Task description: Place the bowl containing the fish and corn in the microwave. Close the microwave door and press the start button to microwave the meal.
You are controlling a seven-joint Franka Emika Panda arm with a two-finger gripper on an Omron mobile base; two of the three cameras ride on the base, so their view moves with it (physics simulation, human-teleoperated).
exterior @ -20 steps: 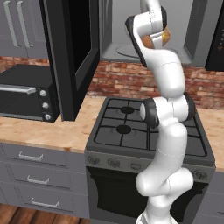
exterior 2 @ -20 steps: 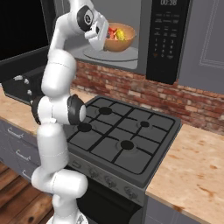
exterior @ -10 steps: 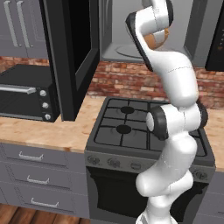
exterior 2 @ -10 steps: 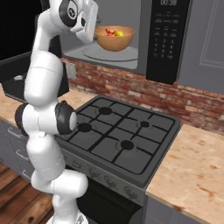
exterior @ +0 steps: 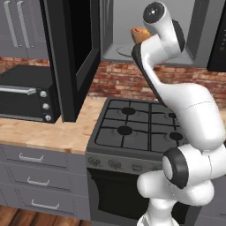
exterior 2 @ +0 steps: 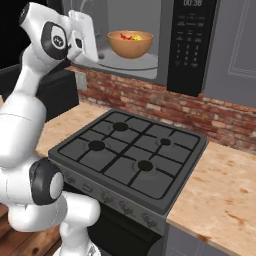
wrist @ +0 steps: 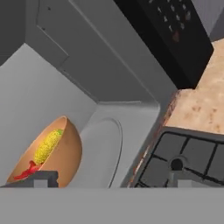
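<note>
Left base view. At the left edge, a black toaster oven (exterior: 24, 98) sits on the wooden counter (exterior: 48, 132), with grey drawers (exterior: 33, 165) below it. Just right of it, the microwave door (exterior: 73, 57) stands swung open, a tall black frame running from the top of the frame down to the counter. Right of the door, in the upper centre, the grey cavity of the microwave (exterior: 119, 26) shows, and a small part of the bowl (exterior: 139, 33) is visible inside it, mostly hidden by the white arm. The black stove (exterior: 141, 128) lies in the centre, with the brick wall (exterior: 119, 81) behind it.

Right base view. The gripper (exterior 2: 85, 32) is in the upper left, in front of the cavity's left side and apart from the bowl; how wide its fingers stand cannot be told here. Right of it, in the upper centre, the bowl (exterior 2: 130, 44) rests upright on the turntable (exterior 2: 137, 61), with the red fish (exterior 2: 126, 36) and the yellow corn (exterior 2: 141, 36) inside it. Further right is the black keypad panel (exterior 2: 192, 47).

Hand view. The two fingertips (wrist: 41, 179) stand far apart at the bottom edge and grasp nothing. The bowl (wrist: 65, 153) is at lower left, carrying the fish (wrist: 26, 170) and the corn (wrist: 47, 145), on the turntable (wrist: 107, 148). The stove (wrist: 188, 159) is at lower right.
</note>
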